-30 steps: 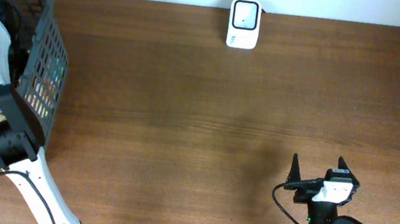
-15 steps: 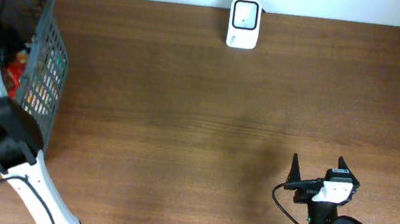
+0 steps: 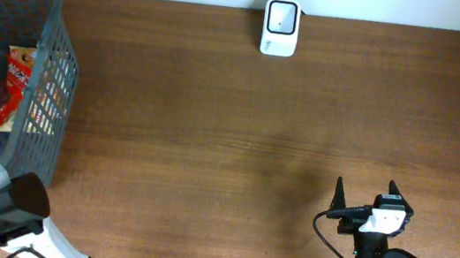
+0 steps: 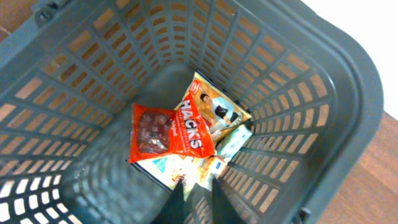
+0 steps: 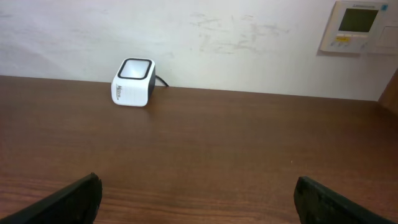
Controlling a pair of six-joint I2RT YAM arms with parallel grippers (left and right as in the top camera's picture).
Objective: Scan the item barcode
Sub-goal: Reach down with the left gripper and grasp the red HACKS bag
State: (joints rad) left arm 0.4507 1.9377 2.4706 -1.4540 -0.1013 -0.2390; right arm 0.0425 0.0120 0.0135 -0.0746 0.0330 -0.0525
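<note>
Packets lie in the bottom of the dark grey plastic mesh basket [image 3: 57, 79] at the overhead frame's upper left, a red snack pouch [image 4: 166, 134] topmost. Left gripper [image 4: 198, 191] hangs above them, jaws slightly parted, pinching nothing. Right gripper [image 3: 367, 193], lower right, has jaws spread wide, empty. White box-shaped barcode scanner [image 3: 280, 27] sits top centre

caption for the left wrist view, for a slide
Left gripper over a grey basket holding a red snack bag and other packets
</note>
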